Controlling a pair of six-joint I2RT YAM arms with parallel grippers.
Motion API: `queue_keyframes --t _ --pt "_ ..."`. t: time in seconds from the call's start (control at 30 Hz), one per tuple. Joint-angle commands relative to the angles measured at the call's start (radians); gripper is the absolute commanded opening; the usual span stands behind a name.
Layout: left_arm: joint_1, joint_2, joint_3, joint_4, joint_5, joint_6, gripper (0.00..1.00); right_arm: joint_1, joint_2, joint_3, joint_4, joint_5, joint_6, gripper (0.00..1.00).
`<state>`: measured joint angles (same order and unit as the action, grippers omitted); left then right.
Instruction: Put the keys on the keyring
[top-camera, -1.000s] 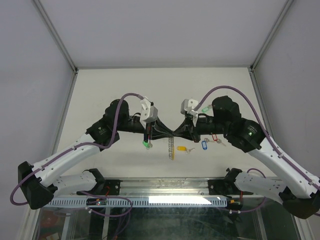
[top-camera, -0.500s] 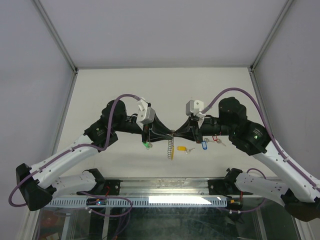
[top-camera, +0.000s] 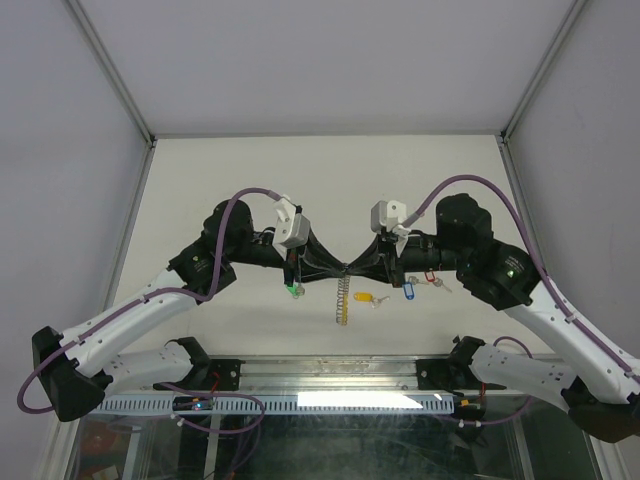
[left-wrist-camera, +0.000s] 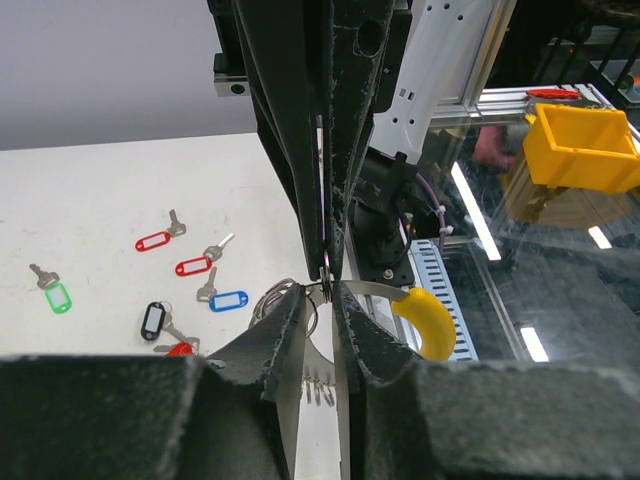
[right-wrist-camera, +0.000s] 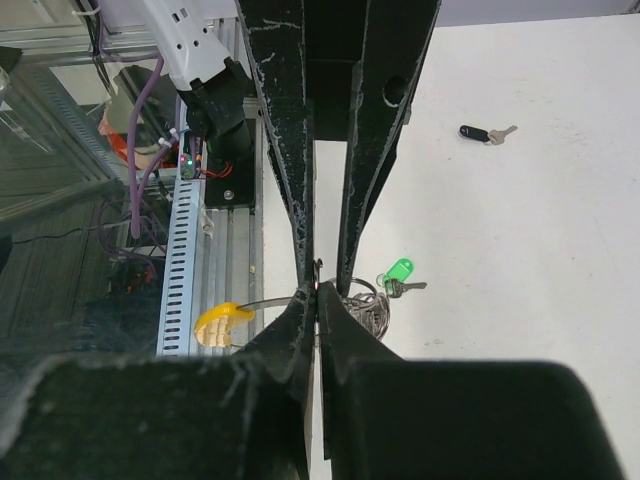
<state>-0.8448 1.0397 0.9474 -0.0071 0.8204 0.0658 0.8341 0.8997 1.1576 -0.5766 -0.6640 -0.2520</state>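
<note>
The keyring (top-camera: 343, 296) hangs from the two grippers where they meet above the table, its yellow segment (top-camera: 342, 316) lowest. My right gripper (right-wrist-camera: 318, 292) is shut on the keyring's thin metal loop (left-wrist-camera: 327, 266); the yellow segment (right-wrist-camera: 220, 320) curves off to its left. My left gripper (left-wrist-camera: 320, 291) faces it with jaws a narrow gap apart, one on either side of that loop. Coiled rings (right-wrist-camera: 368, 305) bunch just behind the tips. Loose keys lie on the table: green (top-camera: 293, 290), yellow (top-camera: 363, 297), blue (top-camera: 408, 292), red (top-camera: 430, 275).
The left wrist view shows more keys on the table: green (left-wrist-camera: 55, 297), three red (left-wrist-camera: 155, 240), blue (left-wrist-camera: 228, 300) and black (left-wrist-camera: 152, 320). A black key (right-wrist-camera: 478, 133) lies farther out. The metal rail (top-camera: 300, 402) runs along the near edge, a yellow bin (left-wrist-camera: 585, 148) beyond it.
Both arms shifted slightly, then held still. My left gripper's jaws parted a little from shut. The keyring still hangs between the tips.
</note>
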Motion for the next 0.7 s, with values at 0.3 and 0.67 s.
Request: queue_keyframes --t 0.3,0.67 --pt "-0.007 0.002 0.030 0.049 -0.003 -0.006 0.10 0.006 0.011 0.009 0.072 -0.055 0.028 0.00" --pt "-0.007 -0.010 -0.001 0.137 -0.067 -0.070 0.00 0.010 -0.028 -0.017 0.137 -0.042 0.052 0.01"
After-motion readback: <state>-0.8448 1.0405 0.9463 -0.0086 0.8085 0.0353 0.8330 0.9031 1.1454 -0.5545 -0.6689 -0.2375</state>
